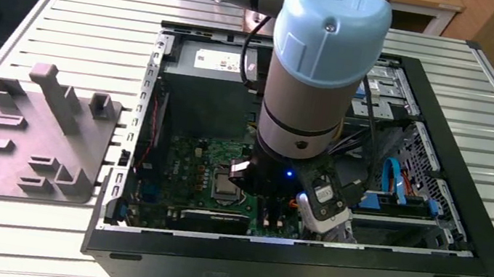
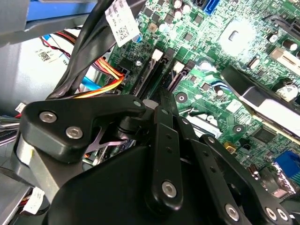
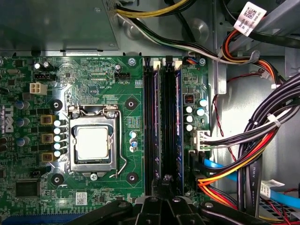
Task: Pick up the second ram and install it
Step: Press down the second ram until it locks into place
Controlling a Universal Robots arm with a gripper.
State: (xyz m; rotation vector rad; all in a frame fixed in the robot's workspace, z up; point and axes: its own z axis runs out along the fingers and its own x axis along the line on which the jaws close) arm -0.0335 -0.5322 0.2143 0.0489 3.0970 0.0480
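Because its fingers are drawn together into one narrow tip with nothing seen between them, the gripper (image 3: 165, 179) looks set for pressing rather than carrying. That tip stands low over the near end of the two slots (image 3: 161, 117), which suits pushing a stick home. The ram (image 3: 172, 122) appears to stand in the slot nearer the cables (image 3: 253, 145), though I cannot tell whether it is fully seated. Around it lies the board (image 3: 93, 75) inside the open case (image 1: 305, 272). Outside, on the exterior view's left, sits the holder (image 1: 32, 136).
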